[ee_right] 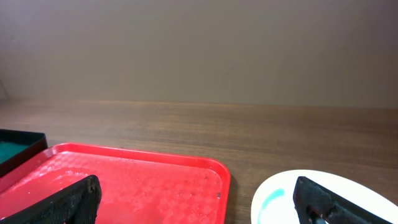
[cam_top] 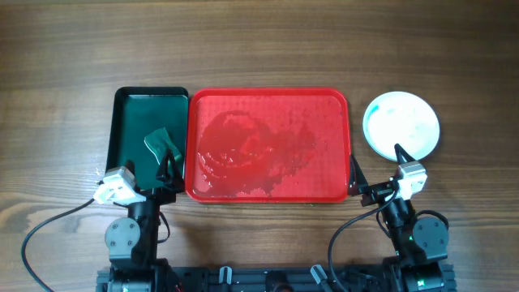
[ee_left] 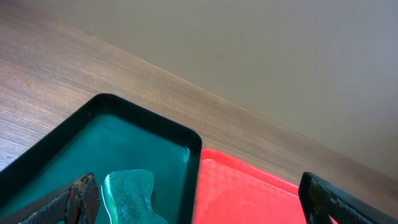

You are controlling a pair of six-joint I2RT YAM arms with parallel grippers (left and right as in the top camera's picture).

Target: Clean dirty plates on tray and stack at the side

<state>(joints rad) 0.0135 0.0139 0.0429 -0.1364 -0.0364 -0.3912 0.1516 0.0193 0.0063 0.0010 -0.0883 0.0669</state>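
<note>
Brown wood-grain table: under everything.
Large red rectangular plastic tray with rounded corners and raised rim: mid-table, long side toward the arms, floor wet and glistening.
Round white to pale blue plates: on the table just right of the red tray's far right corner, clear of its rim. One disc outline from above, so number in the pile impossible to tell. Faint teal smear on the top face.
Smaller dark green rectangular tray: right against the red tray's left side.
Green sponge: inside the green tray, toward its right wall.
Left arm: rooted at the near left edge, wrist low, angled forward and rightward toward the seam between the two trays.
Left tool: fingers wide apart, gripping nothing. One finger over the green tray beside the sponge, the other over the same tray.
Right arm: rooted at the near right edge, wrist low, pointing forward.
Right tool: fingers spread wide, empty. One over the red tray's near right corner, the other at the near edge of the plates.
</note>
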